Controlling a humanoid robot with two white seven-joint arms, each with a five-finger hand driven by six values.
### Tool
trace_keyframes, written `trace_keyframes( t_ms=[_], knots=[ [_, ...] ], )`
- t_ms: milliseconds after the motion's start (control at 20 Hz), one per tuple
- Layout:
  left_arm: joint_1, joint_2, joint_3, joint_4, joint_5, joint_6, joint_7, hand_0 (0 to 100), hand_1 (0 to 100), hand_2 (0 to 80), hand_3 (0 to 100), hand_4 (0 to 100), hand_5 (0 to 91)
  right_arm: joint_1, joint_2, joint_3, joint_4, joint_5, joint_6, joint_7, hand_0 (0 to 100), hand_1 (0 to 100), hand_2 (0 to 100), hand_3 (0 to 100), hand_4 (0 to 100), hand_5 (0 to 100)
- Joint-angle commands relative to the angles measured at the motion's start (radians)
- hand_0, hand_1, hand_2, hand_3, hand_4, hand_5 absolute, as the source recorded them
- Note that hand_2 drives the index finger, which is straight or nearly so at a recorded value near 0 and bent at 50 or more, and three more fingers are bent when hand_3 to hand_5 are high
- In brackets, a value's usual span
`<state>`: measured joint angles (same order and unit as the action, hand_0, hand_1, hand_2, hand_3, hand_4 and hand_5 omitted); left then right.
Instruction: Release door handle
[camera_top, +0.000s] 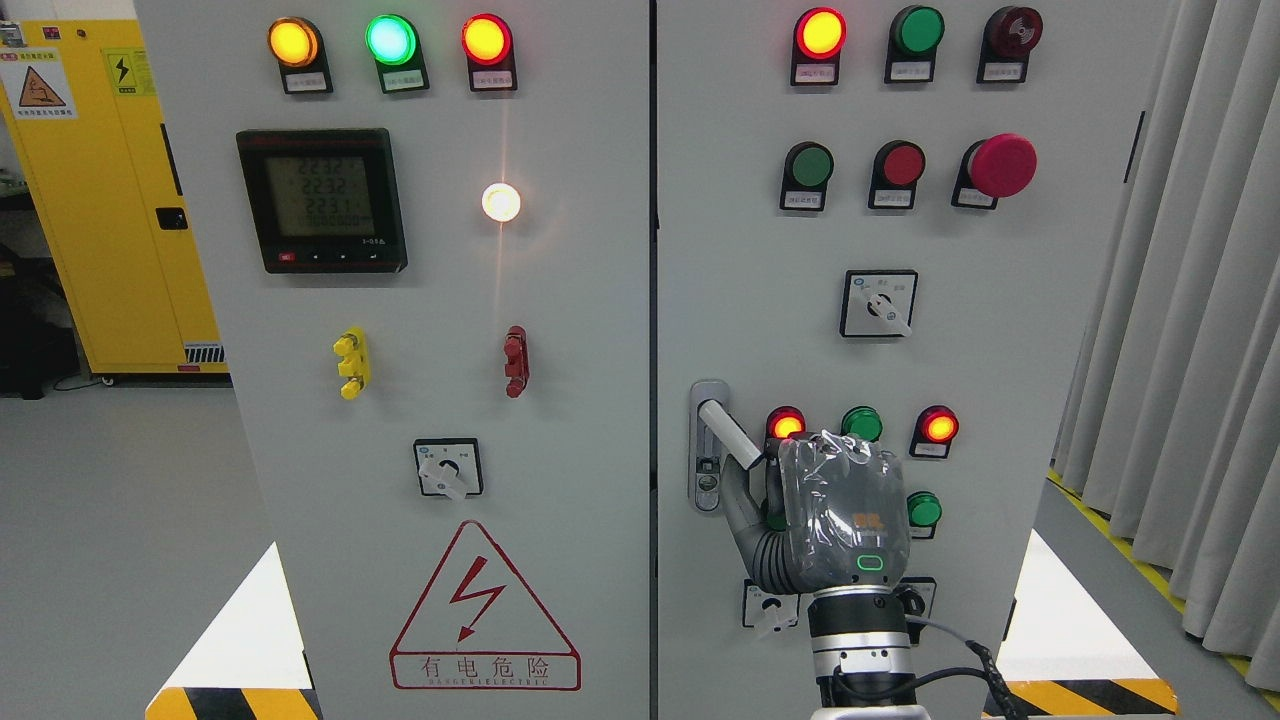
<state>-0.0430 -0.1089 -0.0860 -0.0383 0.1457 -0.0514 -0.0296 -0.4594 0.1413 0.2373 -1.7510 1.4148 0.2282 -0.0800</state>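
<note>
Reaching up from the bottom edge, the right hand curls its fingers round the tilted door handle; the handle juts from its plate on the right cabinet door, at the hand's upper left.

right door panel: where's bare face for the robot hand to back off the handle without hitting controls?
Free: bare panel between the door handle and the rotary selector above, and the strip left of that selector under the green pushbutton. Crowded: the right robot hand sits on the handle among the indicator lamps, with lower selector switches beneath.
</note>
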Motion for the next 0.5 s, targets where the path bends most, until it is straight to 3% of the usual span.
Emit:
trace_keyframes(
  t_ms=[0, 451],
  knots=[
    [0.0, 0.0, 0.0, 0.0, 0.0, 0.001, 0.0, 12, 56, 0.0, 0, 0, 0.0, -0.001, -0.002, -0.013, -0.004, -0.001, -0.001, 0.003, 70, 37, 100, 100, 100, 100],
    [0.0, 0.0, 0.0, 0.0, 0.0, 0.001, 0.0, 12, 56, 0.0, 0, 0, 0.0, -0.005, -0.002, -0.015, -0.002, -0.001, -0.001, 0.005, 66, 37, 100, 100, 100, 100]
  ],
)
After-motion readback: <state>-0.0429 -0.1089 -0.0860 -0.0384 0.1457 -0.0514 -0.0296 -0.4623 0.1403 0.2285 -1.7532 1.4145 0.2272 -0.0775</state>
